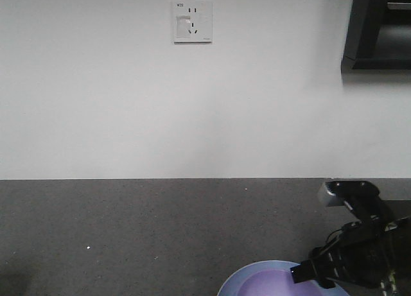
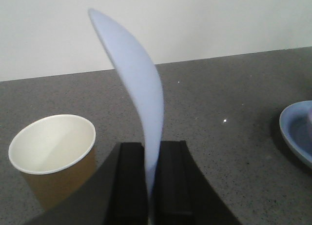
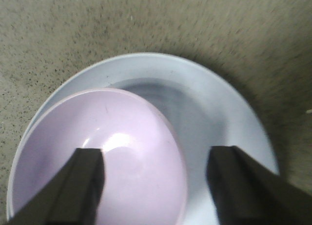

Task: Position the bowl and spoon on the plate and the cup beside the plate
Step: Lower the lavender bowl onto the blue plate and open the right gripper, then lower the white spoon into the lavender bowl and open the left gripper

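In the left wrist view my left gripper (image 2: 152,148) is shut on the handle of the pale blue spoon (image 2: 136,73), which stands up between the fingers, seen edge-on above the counter. The brown paper cup (image 2: 51,154) stands upright just left of it. The lavender bowl (image 3: 97,152) sits in the pale blue plate (image 3: 219,117), toward its left side. My right gripper (image 3: 156,186) hangs open over them, one finger above the bowl's inside and the other above the plate, straddling the bowl's right rim. The front view shows the plate (image 1: 241,280), the bowl (image 1: 270,287) and the right gripper (image 1: 314,273) at the bottom edge.
The dark grey speckled counter (image 1: 128,232) runs back to a white wall with a power socket (image 1: 192,21). A dark cabinet (image 1: 379,26) hangs at the upper right. From the left wrist, the plate's edge (image 2: 297,132) lies far right of the cup.
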Tool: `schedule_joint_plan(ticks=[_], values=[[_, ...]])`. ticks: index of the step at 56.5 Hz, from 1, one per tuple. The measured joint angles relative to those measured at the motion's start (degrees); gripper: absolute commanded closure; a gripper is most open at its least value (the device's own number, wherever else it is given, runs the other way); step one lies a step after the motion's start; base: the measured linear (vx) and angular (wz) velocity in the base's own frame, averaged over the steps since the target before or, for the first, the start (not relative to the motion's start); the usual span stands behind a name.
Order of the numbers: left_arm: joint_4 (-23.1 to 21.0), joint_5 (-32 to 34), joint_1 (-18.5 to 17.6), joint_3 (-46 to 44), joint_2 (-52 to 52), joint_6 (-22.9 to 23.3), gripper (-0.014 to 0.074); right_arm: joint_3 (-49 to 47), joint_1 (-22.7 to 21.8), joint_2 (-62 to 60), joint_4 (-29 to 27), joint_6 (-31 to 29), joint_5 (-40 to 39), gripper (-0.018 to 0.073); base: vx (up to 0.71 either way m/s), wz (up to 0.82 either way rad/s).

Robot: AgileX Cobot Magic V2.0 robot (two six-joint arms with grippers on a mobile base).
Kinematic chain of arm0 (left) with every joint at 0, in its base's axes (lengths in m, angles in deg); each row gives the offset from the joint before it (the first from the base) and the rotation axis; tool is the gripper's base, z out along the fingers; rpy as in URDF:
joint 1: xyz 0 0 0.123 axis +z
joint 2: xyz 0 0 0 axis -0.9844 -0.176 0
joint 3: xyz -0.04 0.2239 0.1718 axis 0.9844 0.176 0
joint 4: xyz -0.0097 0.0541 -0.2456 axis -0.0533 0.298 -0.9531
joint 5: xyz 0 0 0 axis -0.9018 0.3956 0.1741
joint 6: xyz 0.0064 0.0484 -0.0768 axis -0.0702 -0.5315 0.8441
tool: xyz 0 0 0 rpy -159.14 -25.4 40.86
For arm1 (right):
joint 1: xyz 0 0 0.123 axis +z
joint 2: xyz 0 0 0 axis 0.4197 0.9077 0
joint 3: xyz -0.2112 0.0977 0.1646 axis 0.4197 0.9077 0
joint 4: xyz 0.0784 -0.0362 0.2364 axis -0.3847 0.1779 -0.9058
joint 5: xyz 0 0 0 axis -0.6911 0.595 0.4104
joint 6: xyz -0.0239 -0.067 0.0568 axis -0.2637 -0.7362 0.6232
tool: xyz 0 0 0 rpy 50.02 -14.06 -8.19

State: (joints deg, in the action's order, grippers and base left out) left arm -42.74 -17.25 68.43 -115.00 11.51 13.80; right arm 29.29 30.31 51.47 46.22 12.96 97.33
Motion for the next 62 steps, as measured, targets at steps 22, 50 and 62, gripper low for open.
schedule_joint_plan(ticks=[22, 50, 62], values=[[-0.6, -7.2, 0.0, -1.2, -3.5, -0.7, 0.0596, 3.8, 0.0, -21.9, 20.7, 11.9, 3.7, 0.0571, 0.00, 0.00], [-35.3, -19.8, 0.0, -22.7, -41.3, -34.0, 0.0596, 21.1, 0.0, -41.8, 21.4, 12.3, -0.5, 0.0571, 0.00, 0.00], [-41.6, -23.7, -3.0, -31.1, -53.7, -37.0, 0.0596, 21.1, 0.0, -41.9, 21.4, 12.3, -0.8, 0.0571, 0.00, 0.00]])
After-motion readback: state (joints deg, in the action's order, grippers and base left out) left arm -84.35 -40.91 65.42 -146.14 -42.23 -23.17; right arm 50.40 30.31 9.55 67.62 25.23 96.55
